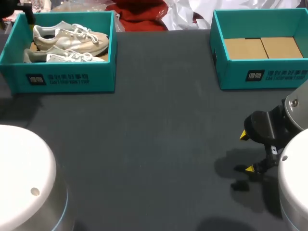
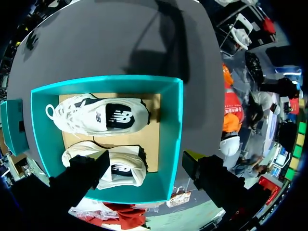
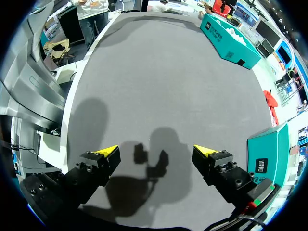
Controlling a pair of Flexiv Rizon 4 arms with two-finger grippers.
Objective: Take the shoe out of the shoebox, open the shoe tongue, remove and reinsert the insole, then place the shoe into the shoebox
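Hovers over the full shoebox (image 2: 175, 120) at the far left of the bench (image 1: 154, 144), left jaws spread wide and gripping nothing. Looks down on both shoes inside, standing upright close together: the nearer shoe (image 2: 122, 168) partly under one fingertip (image 2: 98, 155), the second shoe (image 2: 96, 115) just beyond it, the other fingertip standing outside the box wall. Holds the right jaws open and empty too, over the bench near its right edge, well apart from the empty shoebox (image 1: 260, 74) at the far right. Risks, on a straight descent from here, straddling the wall rather than a shoe, so probably clipping or crushing the cardboard rim, or dragging the whole box along. Risks also pinching both shoes at once, packed as they are, or snagging loose laces and hauling up the pair. Could tip or lift the light box on the way up if a sole catches the wall, with no second grip pinning it down. Calls, most likely, for centring over one shoe before closing.
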